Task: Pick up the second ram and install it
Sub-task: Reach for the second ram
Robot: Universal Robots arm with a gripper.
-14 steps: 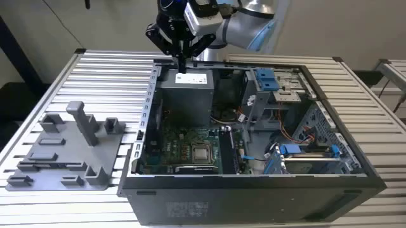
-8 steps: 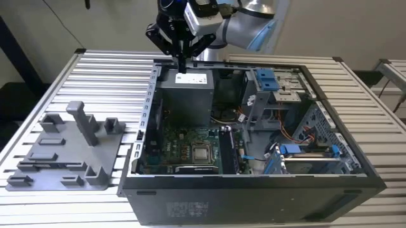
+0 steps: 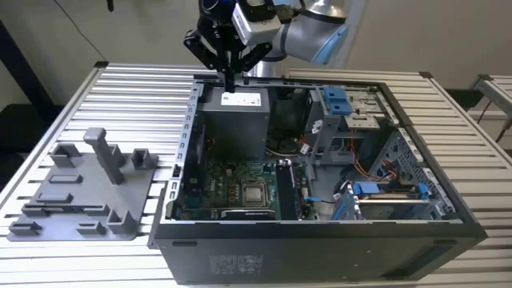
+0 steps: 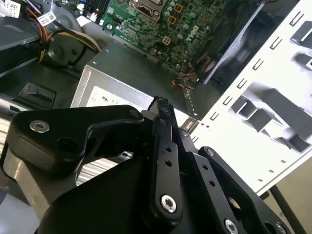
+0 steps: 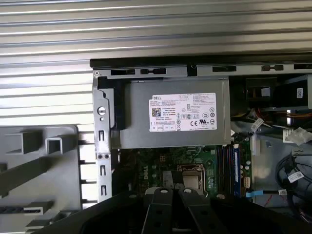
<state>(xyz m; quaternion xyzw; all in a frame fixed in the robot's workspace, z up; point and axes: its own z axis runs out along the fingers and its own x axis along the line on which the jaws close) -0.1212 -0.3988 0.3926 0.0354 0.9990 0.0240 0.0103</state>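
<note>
My gripper (image 3: 229,86) hangs over the back of the open computer case (image 3: 172,198), above the grey power supply (image 3: 240,123). Its fingers are pressed together with nothing between them, as both wrist views show (image 4: 161,104) (image 5: 173,191). A long dark stick with a white sticker, which looks like the second ram (image 5: 27,209), lies in the grey holder (image 3: 88,231) on the exterior view's left, well away from the gripper (image 3: 64,208). The green motherboard (image 3: 232,192) lies on the case floor. One stick stands in the memory slots (image 5: 236,163) beside it.
The case stands on a slatted metal table (image 3: 136,90). Drive cages with blue clips (image 3: 340,102) and loose cables (image 3: 352,180) fill the case's half on the exterior view's right. One tall post rises from the grey holder.
</note>
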